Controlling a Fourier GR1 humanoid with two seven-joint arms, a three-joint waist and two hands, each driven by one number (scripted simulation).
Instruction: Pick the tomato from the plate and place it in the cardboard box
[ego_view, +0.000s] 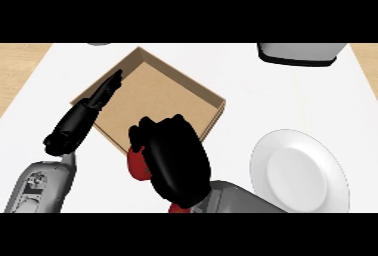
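The right hand (176, 160) sits just near of the cardboard box (159, 97), its black fingers curled over the tomato (137, 164), which shows as a red bulge at the hand's left side with a small red sliver of something else under the wrist. So the tomato is off the plate and held at the box's near corner, close to the rim rather than down inside; how high it sits above the counter I cannot tell. The box lies turned like a diamond on the white counter (244, 70), open at the top, brown floor bare. The left hand (87, 112) stretches along the box's left wall, fingers straight and pointing to the far side, the fingertips reaching over the rim, holding nothing. The white plate (299, 170) stands to the right, near the edge of the view, well apart from the box and with nothing on it. At the far right a white vessel with a dark base (301, 52) pokes into view, only partly seen.
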